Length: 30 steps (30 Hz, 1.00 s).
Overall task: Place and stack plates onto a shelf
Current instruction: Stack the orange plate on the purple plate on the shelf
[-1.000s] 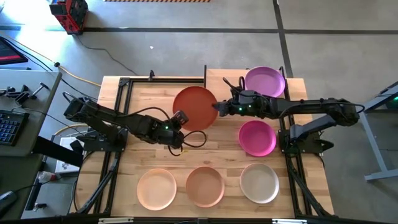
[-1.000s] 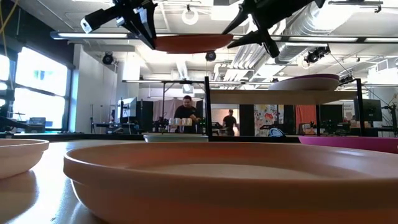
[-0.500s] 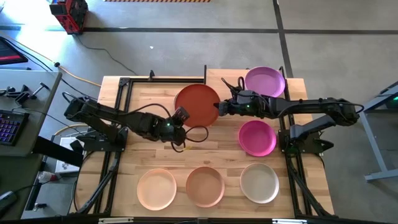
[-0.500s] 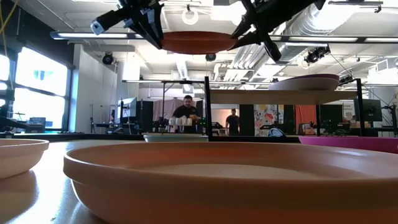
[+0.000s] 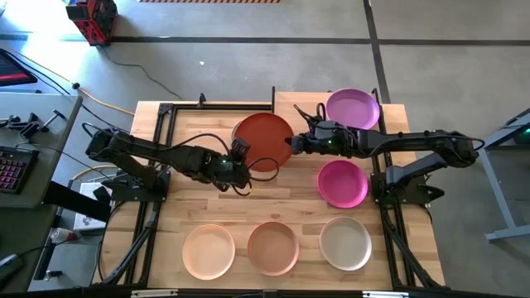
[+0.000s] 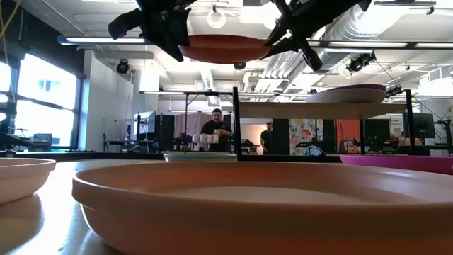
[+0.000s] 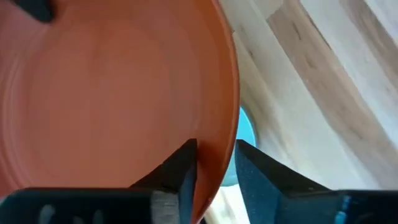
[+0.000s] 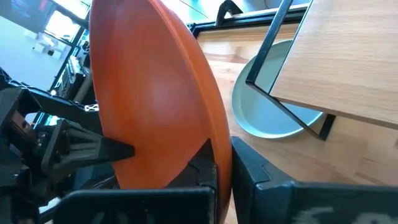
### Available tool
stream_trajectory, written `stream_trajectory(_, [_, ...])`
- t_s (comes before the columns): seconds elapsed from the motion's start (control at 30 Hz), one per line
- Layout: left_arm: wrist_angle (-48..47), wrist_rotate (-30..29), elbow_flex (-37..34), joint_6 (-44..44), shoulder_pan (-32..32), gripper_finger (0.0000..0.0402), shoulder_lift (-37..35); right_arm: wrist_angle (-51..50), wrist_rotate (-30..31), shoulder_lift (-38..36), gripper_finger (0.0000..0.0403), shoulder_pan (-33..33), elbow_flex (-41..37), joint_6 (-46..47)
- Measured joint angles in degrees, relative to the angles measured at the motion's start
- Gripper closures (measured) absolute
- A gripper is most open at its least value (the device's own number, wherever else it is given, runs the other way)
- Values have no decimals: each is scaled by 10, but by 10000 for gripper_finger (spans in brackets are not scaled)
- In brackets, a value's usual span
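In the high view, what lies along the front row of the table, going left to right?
Peach plate → terracotta plate → beige-grey plate.

Industrial lab: concrete floor, exposed ceiling ducts
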Motion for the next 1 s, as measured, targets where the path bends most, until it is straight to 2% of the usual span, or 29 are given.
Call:
stream_trajectory(0.2, [9, -19, 0, -114, -20, 268, 0, 0, 1, 0, 403, -2, 0, 0])
stream_trajectory(0.4, [7, -87, 1, -175, -47, 258, 0, -21, 4, -1, 402, -13, 0, 11])
stream_trajectory(0.67, [3, -133, 32, -185, -65, 256, 0, -40, 6, -24, 402, -42, 0, -3])
stream_trajectory(0.87, [6, -200, 57, -184, -55, 256, 0, -112, 6, -97, 402, -76, 0, -28])
stream_trajectory(1.0, [6, -217, 63, -184, -35, 256, 0, -158, 6, -155, 402, -104, 0, -51])
